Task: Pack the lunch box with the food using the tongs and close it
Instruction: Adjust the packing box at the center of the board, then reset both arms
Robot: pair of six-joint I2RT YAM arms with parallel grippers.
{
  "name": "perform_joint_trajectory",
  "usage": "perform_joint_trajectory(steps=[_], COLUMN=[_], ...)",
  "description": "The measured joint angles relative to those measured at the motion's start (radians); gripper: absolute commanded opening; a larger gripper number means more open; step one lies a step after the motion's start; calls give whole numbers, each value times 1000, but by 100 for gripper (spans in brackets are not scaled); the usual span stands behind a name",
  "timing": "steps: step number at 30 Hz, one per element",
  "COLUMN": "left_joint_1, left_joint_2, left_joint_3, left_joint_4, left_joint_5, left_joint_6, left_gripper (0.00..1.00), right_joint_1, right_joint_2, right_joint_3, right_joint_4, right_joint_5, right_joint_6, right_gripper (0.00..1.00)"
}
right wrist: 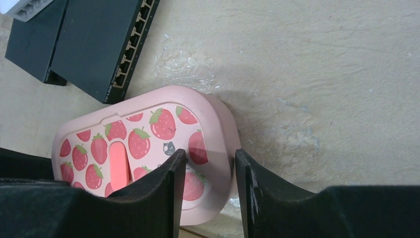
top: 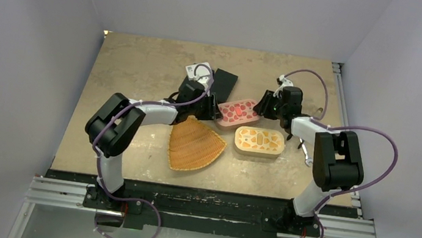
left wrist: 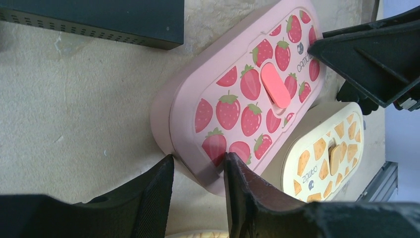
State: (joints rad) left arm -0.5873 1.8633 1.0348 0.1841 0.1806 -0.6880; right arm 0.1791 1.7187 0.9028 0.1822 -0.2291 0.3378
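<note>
Pink oval lunch box (top: 237,113) with strawberry print, lidded, lying flat.

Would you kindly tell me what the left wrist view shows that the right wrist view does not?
Left wrist only: the yellow lunch box beside the pink one, and the right gripper seen from outside. Right wrist only: the row of ports on the black switch. Both: the closed pink lunch box, the switch, and each view's own fingers astride one end of the box.
</note>
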Motion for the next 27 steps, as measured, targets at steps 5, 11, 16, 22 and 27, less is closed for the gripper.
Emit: perform_joint_trajectory(steps=[5,11,16,22,27], left_joint_1=[11,11,13,56,171], left_joint_2=[5,7,1,-137,-313], left_joint_3=[2,60,124,140,138], left_joint_4=[13,-93,-163,-190,-217], left_joint_5=[21,-8,-48,-63,-74], left_joint_6=[13,78,137,177,187], left_gripper=[51,75,88,93,97], right_joint_1=[11,13,12,-8,-120], right_joint_2=[-35,-63,-88,-230,-382], right_joint_3=[-15,-7,39,89,94], right_joint_4=[-27,-106,-176,-212,-215], right_joint_5=[56,80,85,88,81], right_joint_6=[10,12,14,18,16], right_gripper=[52,63,76,86,90])
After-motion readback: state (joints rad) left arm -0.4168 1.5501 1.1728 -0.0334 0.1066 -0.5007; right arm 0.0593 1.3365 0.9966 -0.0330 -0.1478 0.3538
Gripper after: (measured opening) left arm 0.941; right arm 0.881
